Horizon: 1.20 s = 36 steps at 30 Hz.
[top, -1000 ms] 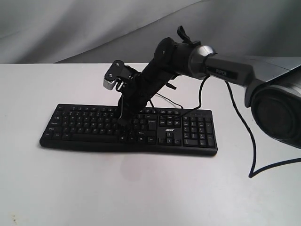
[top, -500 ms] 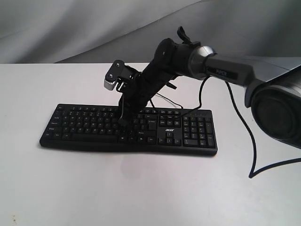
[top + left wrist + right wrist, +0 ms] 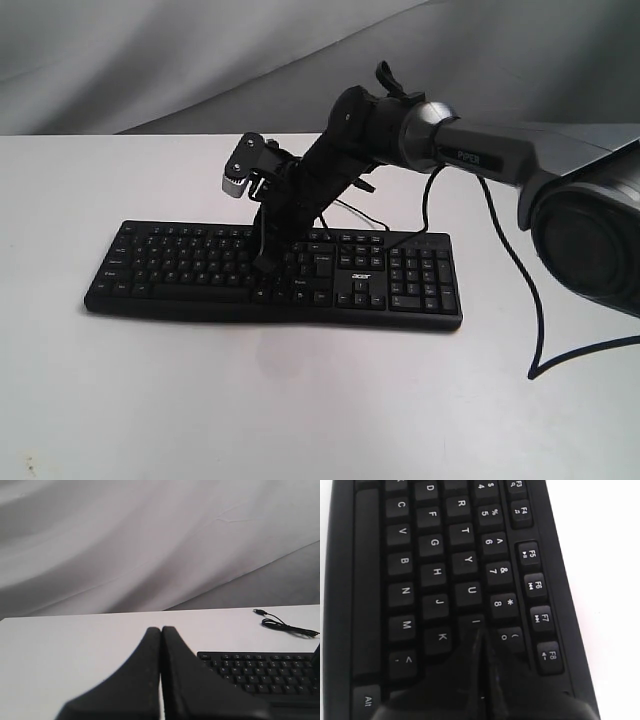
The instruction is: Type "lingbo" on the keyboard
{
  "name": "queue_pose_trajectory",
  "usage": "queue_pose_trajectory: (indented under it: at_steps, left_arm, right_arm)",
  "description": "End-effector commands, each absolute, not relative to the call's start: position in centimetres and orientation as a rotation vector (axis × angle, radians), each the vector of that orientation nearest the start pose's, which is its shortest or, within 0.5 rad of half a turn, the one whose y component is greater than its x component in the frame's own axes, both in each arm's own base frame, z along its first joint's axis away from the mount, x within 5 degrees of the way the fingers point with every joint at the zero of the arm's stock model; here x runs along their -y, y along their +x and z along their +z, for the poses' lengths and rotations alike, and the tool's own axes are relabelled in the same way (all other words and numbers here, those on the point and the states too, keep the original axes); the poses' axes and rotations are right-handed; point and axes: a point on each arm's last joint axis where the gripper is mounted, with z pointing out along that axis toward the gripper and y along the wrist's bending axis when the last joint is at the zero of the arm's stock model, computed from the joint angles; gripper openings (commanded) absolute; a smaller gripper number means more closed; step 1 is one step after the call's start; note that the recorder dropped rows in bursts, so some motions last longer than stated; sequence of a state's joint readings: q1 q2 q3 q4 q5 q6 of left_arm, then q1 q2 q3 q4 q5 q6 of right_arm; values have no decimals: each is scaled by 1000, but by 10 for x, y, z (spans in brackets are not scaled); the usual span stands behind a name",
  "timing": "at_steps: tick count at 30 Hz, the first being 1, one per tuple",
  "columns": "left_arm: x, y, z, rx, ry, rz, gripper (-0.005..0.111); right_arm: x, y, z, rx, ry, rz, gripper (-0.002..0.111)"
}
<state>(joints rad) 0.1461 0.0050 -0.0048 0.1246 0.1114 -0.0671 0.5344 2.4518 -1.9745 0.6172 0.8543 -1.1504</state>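
Note:
The black keyboard (image 3: pixel 360 264) lies flat on the white table, number pad toward the right. My right gripper (image 3: pixel 266 262) reaches down across it from the right, shut, with its fingertips just above the letter rows. In the right wrist view the shut tips of the right gripper (image 3: pixel 479 633) line up with the I key (image 3: pixel 476 622), between K and the 9 key of the keyboard (image 3: pixel 435 545). My left gripper (image 3: pixel 161 629) is shut on nothing and hovers over bare table beside the end of the keyboard (image 3: pixel 260 671). The left arm does not show in the exterior view.
The keyboard's thin black cable (image 3: pixel 372 222) trails behind it and its plug end (image 3: pixel 285 625) lies on the table. A thicker arm cable (image 3: pixel 530 300) hangs at the right by the arm's base (image 3: pixel 590 240). A grey cloth backdrop (image 3: pixel 150 60) closes the rear.
The right gripper has tilted and dropped slightly. The keyboard has not moved.

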Motion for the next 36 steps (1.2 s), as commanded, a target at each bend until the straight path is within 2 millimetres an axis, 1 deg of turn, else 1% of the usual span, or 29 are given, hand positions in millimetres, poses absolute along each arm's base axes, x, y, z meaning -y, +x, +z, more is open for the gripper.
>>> queue_pose_trajectory:
  at_steps: [1, 21, 25, 27, 29, 36]
  left_arm:
    - [-9, 56, 204, -1585, -77, 162, 1]
    - [-9, 56, 204, -1585, -77, 162, 1]
    - [-9, 56, 204, -1585, -77, 162, 1]
    - [-9, 56, 204, -1585, -77, 162, 1]
    - [-9, 56, 204, -1585, -77, 162, 1]
    - [-9, 56, 204, -1585, -77, 162, 1]
  right_arm:
    - [-295, 425, 125, -2042, -1652, 554, 0]
    - [-295, 423, 124, -2005, -1717, 557, 0]
    - [-295, 423, 119, -2009, -1720, 565, 0]
    - [-295, 423, 113, -2013, -1725, 569, 0]
    - [-294, 424, 113, -2011, -1720, 570, 0]
    - [-294, 424, 131, -1980, -1712, 560, 0]
